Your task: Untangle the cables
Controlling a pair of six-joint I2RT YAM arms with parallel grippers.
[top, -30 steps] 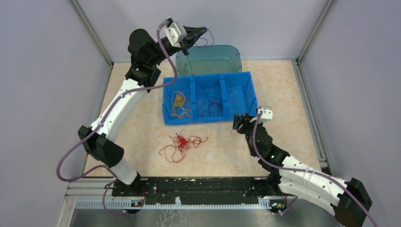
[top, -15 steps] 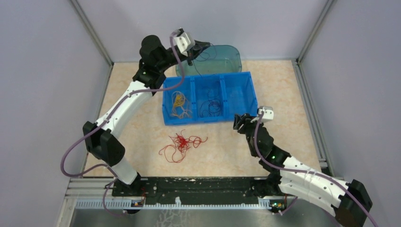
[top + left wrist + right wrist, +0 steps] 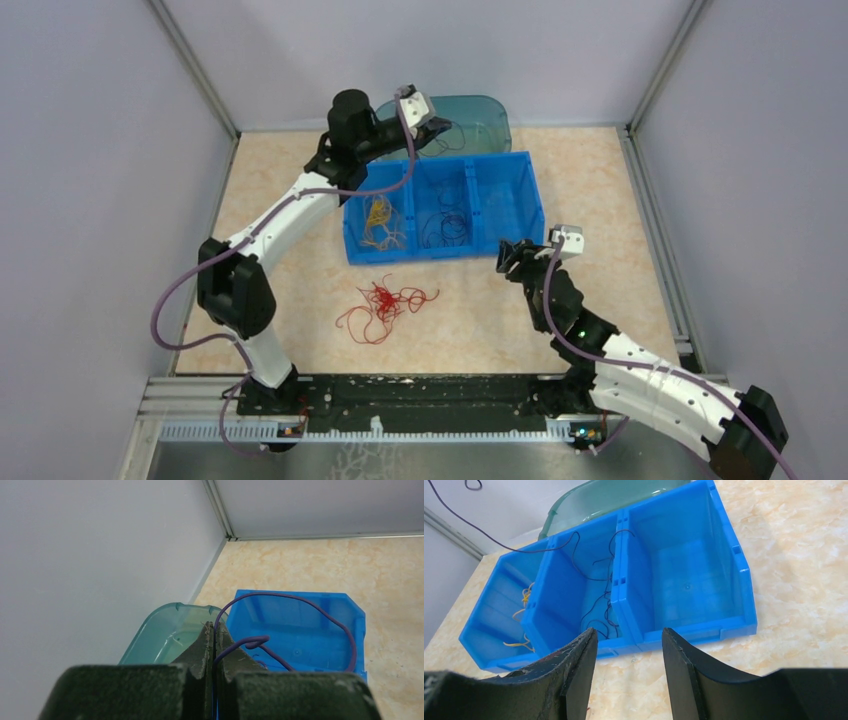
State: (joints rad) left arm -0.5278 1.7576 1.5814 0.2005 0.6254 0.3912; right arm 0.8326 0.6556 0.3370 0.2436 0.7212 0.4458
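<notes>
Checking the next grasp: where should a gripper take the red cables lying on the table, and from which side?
Probably the dense knot at the middle of the red cables, from straight above. They lie flat on the table with thin loops straggling outward, so a sideways approach would likely just push them along.

Just ahead of your right pincer (image 3: 506,259) a blue bin (image 3: 450,250) with three compartments side by side rests on the marbled beige tabletop (image 3: 610,200). Beneath your left pincer (image 3: 438,124), just behind the bin, a translucent teal tub (image 3: 485,120) stands near the pale back wall (image 3: 300,50).
</notes>
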